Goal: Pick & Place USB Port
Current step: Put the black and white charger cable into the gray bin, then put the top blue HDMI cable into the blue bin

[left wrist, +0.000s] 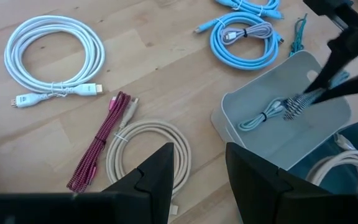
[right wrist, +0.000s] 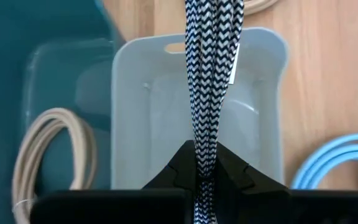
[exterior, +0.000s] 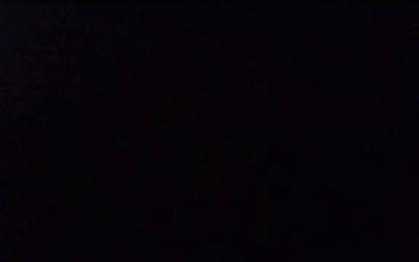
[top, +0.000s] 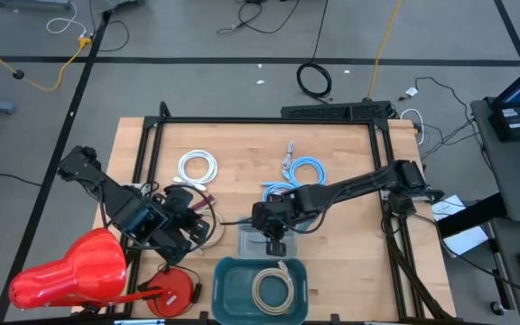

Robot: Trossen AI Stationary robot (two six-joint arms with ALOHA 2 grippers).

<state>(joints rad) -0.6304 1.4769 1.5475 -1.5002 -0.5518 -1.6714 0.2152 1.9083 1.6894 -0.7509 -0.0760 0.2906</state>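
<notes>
- The low view is wholly black; nothing can be read from it.
- In the high view the right gripper [top: 275, 236] covers part of the grey bin [top: 249, 242] at lower centre, hiding some of its inside.
- The right gripper's jaws are pinched tight on a black-and-white braided cable [right wrist: 205, 81], which hangs over the grey bin; the cable's plug ends are out of sight.
- The left gripper [left wrist: 197, 171] hovers with fingers apart, holding nothing, above a cream cable coil [left wrist: 145, 152] at lower left.
- The grey bin touches the teal bin [top: 228, 291] at the table's bottom edge; bare wood lies open at right.
- The teal bin holds a smooth beige coil [top: 273, 287].
- A woven red cable [left wrist: 98, 140] lies beside the cream coil.
</notes>
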